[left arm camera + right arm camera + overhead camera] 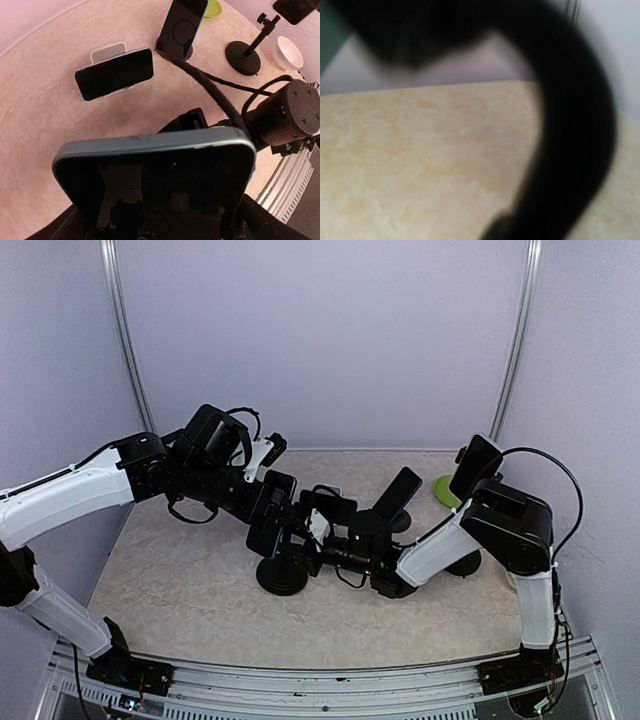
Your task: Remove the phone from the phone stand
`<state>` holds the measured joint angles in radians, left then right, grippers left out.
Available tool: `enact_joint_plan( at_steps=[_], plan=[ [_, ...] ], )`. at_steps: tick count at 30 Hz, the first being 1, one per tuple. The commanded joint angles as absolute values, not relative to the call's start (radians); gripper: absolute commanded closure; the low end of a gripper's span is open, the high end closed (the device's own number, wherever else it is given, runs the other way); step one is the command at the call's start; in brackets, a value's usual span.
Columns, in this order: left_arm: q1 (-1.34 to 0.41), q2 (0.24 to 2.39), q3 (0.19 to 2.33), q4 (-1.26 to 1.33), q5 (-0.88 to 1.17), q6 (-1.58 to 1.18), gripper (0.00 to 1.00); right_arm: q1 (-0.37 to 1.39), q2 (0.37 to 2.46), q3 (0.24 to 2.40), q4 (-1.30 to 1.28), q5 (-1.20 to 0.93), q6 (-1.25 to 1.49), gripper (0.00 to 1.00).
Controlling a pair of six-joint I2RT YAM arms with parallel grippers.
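The phone (155,185), with a dark screen and a blue-grey edge, fills the lower half of the left wrist view. In the top view it (266,525) sits at the head of the black phone stand, above the stand's round base (282,576). My left gripper (268,508) is shut on the phone, with dark fingers (260,220) at its sides. My right gripper (318,532) reaches in from the right, up against the stand's stem just behind the phone. Its fingers are hidden. The right wrist view shows only a blurred black shape (570,125) over the table.
A second phone lies in a white holder (114,74). A third phone (181,27) leans on a stand to the right of it. A black stand with a round base (242,51) carries another phone (475,465). A white bowl (288,52) and a green disc (447,490) are at the far right.
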<state>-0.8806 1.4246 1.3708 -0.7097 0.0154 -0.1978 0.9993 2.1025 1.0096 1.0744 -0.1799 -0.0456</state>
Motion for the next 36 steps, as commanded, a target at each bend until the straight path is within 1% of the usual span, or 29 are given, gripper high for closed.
enact_joint_plan(
  at_steps=[1, 2, 4, 6, 8, 10, 13, 15, 20, 27, 30, 36],
  plan=[
    [-0.888, 1.398, 1.314, -0.502, -0.022, -0.259, 0.71, 1.008, 2.131, 0.983, 1.108, -0.211, -0.069, 0.42],
    [-0.888, 1.391, 1.298, -0.485, -0.026, -0.266, 0.71, 1.009, 2.13, 0.978, 1.109, -0.214, -0.069, 0.37],
    [-0.891, 1.373, 1.267, -0.453, -0.036, -0.269, 0.71, 1.009, 2.117, 0.96, 1.106, -0.214, -0.069, 0.3],
    [-0.891, 1.352, 1.234, -0.427, -0.042, -0.265, 0.71, 1.012, 2.092, 0.935, 1.107, -0.21, -0.077, 0.26],
    [-0.893, 1.324, 1.192, -0.392, -0.039, -0.261, 0.7, 1.012, 2.067, 0.913, 1.09, -0.205, -0.089, 0.24],
    [-0.895, 1.295, 1.151, -0.359, -0.031, -0.26, 0.7, 1.012, 2.049, 0.894, 1.074, -0.192, -0.106, 0.25],
    [-0.897, 1.253, 1.084, -0.313, -0.018, -0.265, 0.7, 1.011, 2.049, 0.886, 1.059, -0.147, -0.129, 0.32],
    [-0.897, 1.247, 1.064, -0.317, -0.015, -0.263, 0.7, 1.009, 2.064, 0.897, 1.049, -0.119, -0.137, 0.34],
    [-0.913, 1.253, 1.069, -0.407, -0.053, -0.22, 0.69, 1.008, 2.094, 0.926, 1.029, -0.104, -0.138, 0.33],
    [-0.913, 1.248, 1.054, -0.445, -0.072, -0.194, 0.61, 1.008, 2.03, 0.908, 0.967, -0.136, -0.147, 0.29],
    [-0.921, 1.252, 1.043, -0.43, -0.089, -0.198, 0.61, 1.009, 2.012, 0.905, 0.941, -0.159, -0.151, 0.3],
    [-0.945, 1.28, 1.041, -0.468, -0.167, -0.136, 0.64, 1.002, 2.03, 0.921, 0.903, -0.178, -0.141, 0.33]
  ],
)
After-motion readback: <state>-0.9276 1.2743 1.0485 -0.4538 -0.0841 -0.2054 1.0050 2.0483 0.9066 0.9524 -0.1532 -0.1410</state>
